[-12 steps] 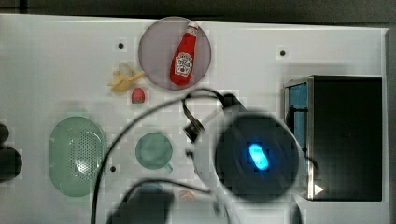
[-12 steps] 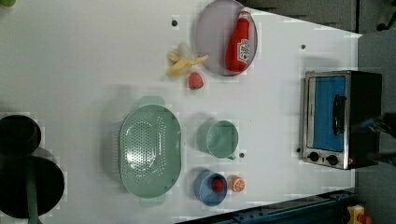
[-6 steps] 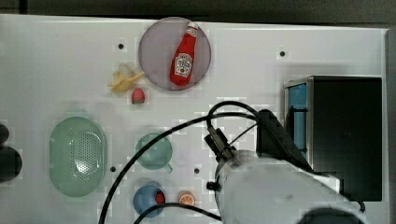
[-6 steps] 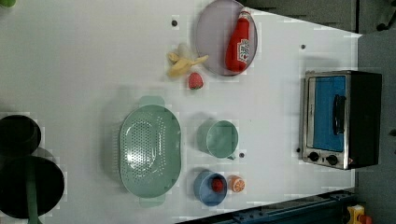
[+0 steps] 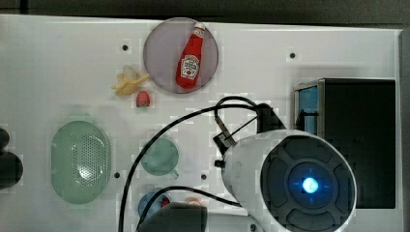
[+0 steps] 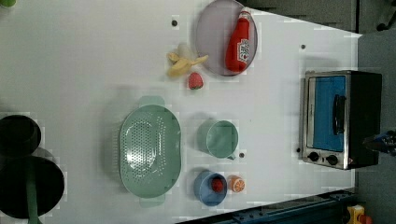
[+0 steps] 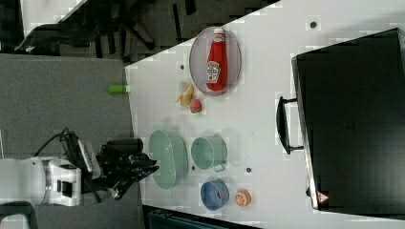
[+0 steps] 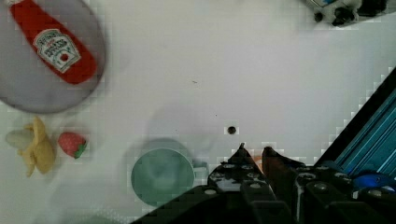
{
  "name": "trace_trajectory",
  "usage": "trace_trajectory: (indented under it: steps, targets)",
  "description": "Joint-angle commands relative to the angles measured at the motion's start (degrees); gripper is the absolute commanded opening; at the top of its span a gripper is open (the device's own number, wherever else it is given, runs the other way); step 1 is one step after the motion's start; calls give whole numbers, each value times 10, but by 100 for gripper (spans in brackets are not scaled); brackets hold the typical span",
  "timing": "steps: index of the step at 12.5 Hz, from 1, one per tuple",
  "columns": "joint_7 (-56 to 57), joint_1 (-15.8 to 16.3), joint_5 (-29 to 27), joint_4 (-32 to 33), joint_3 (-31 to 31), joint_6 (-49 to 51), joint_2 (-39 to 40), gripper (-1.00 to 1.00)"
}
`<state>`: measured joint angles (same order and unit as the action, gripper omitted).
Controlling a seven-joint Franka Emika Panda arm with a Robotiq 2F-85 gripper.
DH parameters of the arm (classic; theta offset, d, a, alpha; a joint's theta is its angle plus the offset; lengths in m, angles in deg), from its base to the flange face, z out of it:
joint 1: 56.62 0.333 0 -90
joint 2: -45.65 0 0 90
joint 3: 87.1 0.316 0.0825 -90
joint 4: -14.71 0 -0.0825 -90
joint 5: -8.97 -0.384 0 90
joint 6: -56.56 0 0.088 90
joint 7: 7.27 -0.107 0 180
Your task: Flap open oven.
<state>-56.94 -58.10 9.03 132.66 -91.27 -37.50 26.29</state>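
Your claw [image 8: 252, 154] hangs above the table [image 6: 93, 60] with its fingertips [image 8: 241, 151] drawn close together, a thin gap between them and nothing pinched. Below it lie the green cup [image 8: 162, 176] and the bare white surface, so the reach to the oven [image 6: 341, 119] has not yet begun in earnest.

The oven sits against one short edge of the table, near a corner, its blue glass door shut and facing inward along the table. The bar handle [image 7: 282, 125] stands off the door's face, with the knobs [image 6: 322, 158] at one end of the front.

To do this step well, I would bring the claw down on the handle's middle, hooking it or closing on it, then pull away from the oven's front in an arc, letting the door swing down on its hinge instead of dragging straight.

Room looks good: the stretch in front of the door is bare. The cup, the blue bowl [image 6: 210, 187], the orange half [image 6: 236, 184] and the plate [image 6: 212, 42] with the ketchup bottle [image 6: 239, 42] lie well apart from the door.
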Motion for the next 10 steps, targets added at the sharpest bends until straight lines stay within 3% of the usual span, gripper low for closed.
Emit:
trace_trajectory:
  steps: [1,6,10]
  targets:
    - [12,-10,1,6,-17,-21,3,-65]
    - [245,-21,51,36,-62,-100,44,-65]
    - [453,-34,52,66,-115,-192,80,-65]
